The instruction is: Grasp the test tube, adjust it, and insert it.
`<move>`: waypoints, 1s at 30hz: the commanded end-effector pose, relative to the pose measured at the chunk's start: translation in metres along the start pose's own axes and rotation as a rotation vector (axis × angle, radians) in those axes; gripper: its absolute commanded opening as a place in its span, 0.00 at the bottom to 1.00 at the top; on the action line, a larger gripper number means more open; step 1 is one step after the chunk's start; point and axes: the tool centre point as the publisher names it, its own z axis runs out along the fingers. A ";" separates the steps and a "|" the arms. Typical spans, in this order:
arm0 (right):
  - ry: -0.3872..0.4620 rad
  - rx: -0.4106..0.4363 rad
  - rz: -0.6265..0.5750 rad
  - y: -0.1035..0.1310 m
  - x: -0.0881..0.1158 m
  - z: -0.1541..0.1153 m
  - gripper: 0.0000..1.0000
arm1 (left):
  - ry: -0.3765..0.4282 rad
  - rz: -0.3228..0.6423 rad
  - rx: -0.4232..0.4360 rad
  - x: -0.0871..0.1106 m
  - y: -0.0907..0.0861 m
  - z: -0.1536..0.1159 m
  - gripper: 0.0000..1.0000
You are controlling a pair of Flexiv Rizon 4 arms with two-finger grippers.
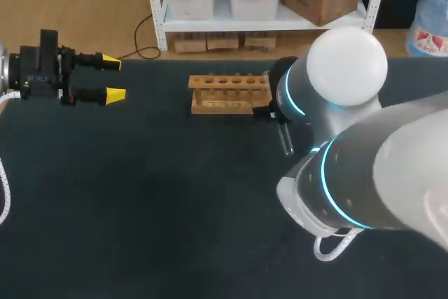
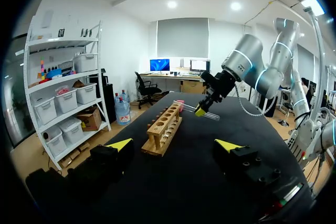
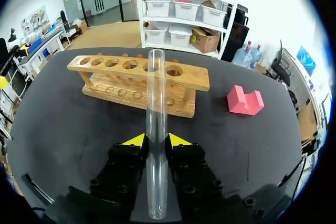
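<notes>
Right wrist view, black table [image 3: 58,124], rack [image 3: 115,74], test tube [image 3: 156,108]

Item 1: pink block [image 3: 244,100]. It has a notch cut into its upper face, leaving two raised ends. It sits flat on the table with nothing touching it.

Item 2: table [image 3: 63,124]. The top is dark, matte and plain.

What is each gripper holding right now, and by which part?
The right gripper clamps the test tube about mid-length between its jaws; the left gripper is open and empty.
</notes>
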 end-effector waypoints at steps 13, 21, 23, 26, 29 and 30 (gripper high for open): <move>0.039 -0.017 0.012 -0.002 -0.001 0.012 0.00 | -0.004 0.004 -0.002 0.001 -0.001 0.000 1.00; 0.047 -0.010 0.012 -0.002 0.000 0.015 0.00 | -0.004 0.004 -0.002 0.001 -0.001 0.000 1.00; 0.048 -0.009 0.012 -0.002 0.000 0.015 0.00 | -0.004 0.004 -0.002 0.001 -0.001 0.000 1.00; 0.048 -0.007 0.013 -0.003 0.000 0.015 0.00 | -0.004 0.004 -0.002 0.001 -0.001 0.000 1.00; 0.052 -0.005 0.013 -0.003 0.001 0.015 0.00 | -0.004 0.004 -0.002 0.001 -0.001 0.000 1.00; 0.053 -0.005 0.013 -0.003 0.002 0.015 0.00 | -0.004 0.004 -0.002 0.001 -0.001 0.000 1.00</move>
